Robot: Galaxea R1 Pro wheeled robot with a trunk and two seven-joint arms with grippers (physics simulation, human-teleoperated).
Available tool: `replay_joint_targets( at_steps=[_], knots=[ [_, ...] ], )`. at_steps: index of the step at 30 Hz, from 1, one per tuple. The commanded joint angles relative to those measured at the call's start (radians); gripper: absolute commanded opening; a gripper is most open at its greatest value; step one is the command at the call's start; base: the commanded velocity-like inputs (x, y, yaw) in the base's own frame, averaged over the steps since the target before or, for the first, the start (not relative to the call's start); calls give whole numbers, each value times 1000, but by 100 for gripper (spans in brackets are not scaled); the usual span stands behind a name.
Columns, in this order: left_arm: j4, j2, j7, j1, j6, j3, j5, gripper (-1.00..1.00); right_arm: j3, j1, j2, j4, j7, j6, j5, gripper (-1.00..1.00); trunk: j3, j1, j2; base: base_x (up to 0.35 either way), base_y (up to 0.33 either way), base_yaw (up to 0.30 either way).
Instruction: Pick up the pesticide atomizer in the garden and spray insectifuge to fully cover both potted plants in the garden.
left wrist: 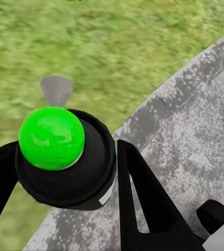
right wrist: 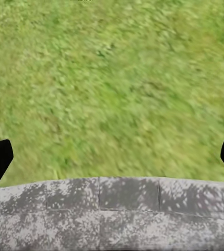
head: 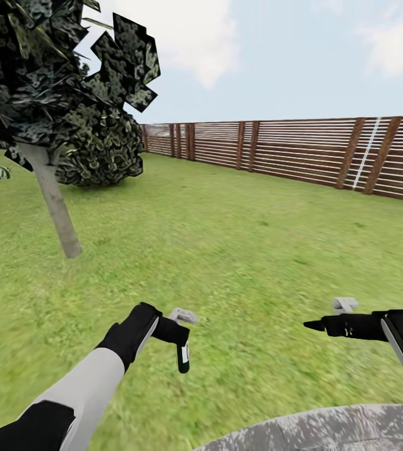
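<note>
Hanging from left gripper (head: 178, 341), pesticide atomizer (head: 183, 358), above lawn (head: 239, 250)

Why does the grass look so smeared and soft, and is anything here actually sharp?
Head view: lawn is softly blurred, brown slatted fence crisper. Left wrist view: the bright green cap of the slim dark green bottle is sharp with a soft sheen. Right wrist view: grass streaky, grey speckled paving grainy.
</note>
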Motion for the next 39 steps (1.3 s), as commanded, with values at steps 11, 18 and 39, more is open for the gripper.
replay_joint_targets(
  at_steps=[11,18,39],
  knots=[
    [-2,0,-8,0,2,0,-10,-100,-1,-1,0,0,4,6,1,100,5,0,0,0,0,-256],
    [-2,0,-8,0,2,0,-10,-100,-1,-1,0,0,4,6,1,100,9,0,0,0,0,-256],
    [-2,-1,-8,0,2,0,-9,-100,-1,-1,0,0,4,6,1,100,21,0,0,0,0,-256]
  ],
)
